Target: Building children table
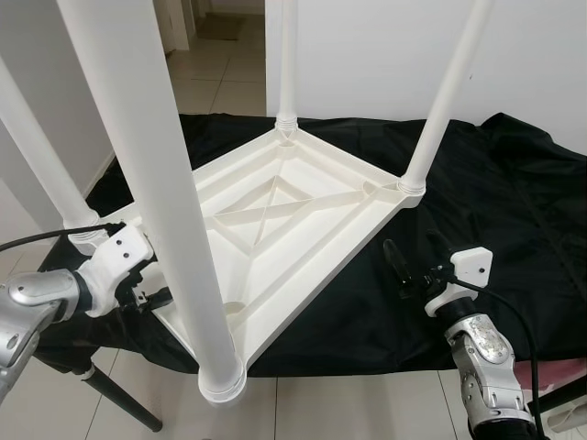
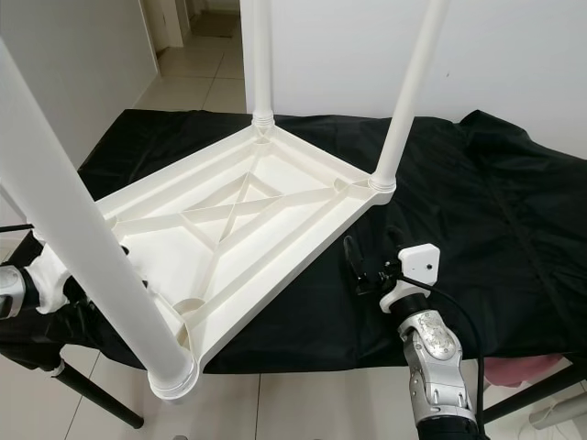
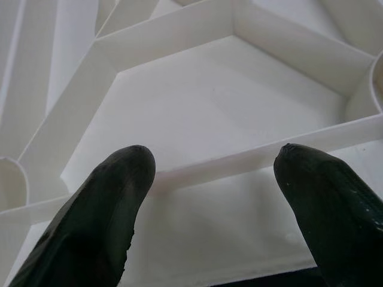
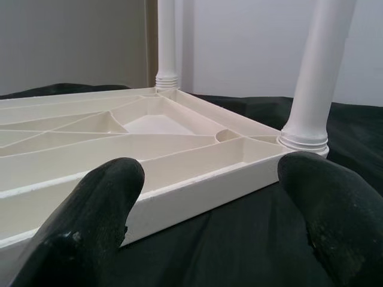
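A white plastic children's table (image 1: pixel 303 206) lies upside down on a black cloth (image 1: pixel 514 202), its ribbed underside facing up. Four white legs stand in its corners: the near one (image 1: pixel 156 183), the left one (image 1: pixel 37 156), the far one (image 1: pixel 288 64) and the right one (image 1: pixel 445 101). My left gripper (image 3: pixel 209 179) is open at the tabletop's left near edge, its fingertips (image 3: pixel 119 173) just over the ribs, partly hidden behind the near leg. My right gripper (image 1: pixel 417 257) is open, resting on the cloth a little off the tabletop's right edge (image 4: pixel 197 185), with nothing between its fingers.
The cloth covers a low platform with a black metal stand leg (image 1: pixel 119 399) over the tiled floor (image 1: pixel 348 408). A white wall stands behind, with a doorway at the back left (image 1: pixel 211 37). Something pink (image 2: pixel 514 371) lies under the platform's right end.
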{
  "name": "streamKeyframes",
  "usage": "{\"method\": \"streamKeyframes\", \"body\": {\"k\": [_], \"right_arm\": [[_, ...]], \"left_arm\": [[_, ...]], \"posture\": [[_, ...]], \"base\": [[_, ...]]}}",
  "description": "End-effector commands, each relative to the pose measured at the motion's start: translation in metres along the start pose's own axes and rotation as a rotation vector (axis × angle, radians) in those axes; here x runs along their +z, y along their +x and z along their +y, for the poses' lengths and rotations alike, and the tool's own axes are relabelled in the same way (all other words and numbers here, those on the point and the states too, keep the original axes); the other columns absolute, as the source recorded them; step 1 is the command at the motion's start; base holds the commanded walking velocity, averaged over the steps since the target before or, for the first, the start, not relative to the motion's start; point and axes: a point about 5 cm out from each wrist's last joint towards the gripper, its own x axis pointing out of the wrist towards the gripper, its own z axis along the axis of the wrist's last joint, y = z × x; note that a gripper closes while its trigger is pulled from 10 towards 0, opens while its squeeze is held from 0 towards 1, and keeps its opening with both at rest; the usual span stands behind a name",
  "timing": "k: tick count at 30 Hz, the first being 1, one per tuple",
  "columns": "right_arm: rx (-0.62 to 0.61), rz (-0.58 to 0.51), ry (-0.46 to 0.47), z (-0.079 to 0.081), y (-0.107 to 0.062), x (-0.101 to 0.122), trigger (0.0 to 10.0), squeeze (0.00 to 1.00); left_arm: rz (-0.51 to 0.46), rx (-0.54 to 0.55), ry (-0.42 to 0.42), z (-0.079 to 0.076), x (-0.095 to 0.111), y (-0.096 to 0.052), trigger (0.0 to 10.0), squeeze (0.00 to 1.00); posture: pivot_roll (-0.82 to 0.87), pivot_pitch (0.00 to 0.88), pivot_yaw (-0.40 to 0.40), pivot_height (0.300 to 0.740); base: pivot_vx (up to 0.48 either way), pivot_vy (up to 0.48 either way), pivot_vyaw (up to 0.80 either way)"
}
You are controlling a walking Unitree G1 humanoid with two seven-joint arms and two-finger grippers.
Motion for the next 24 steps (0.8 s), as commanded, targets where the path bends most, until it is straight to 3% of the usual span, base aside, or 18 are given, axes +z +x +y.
{"method": "streamKeyframes", "body": {"k": [1, 24], "right_arm": [[0.004, -0.004, 0.000, 0.001, 0.003, 0.001, 10.0, 0.00], [0.021, 0.000, 0.012, 0.010, 0.001, 0.000, 10.0, 0.00]], "left_arm": [[0.021, -0.417, 0.025, -0.022, -0.002, -0.004, 10.0, 0.00], [0.066, -0.494, 0.101, -0.030, -0.007, 0.013, 10.0, 0.00]], "posture": [[0.02, 0.004, 0.003, 0.740], [0.02, 0.029, 0.020, 0.740]], "base": [[0.000, 0.000, 0.00], [0.000, 0.000, 0.00]]}}
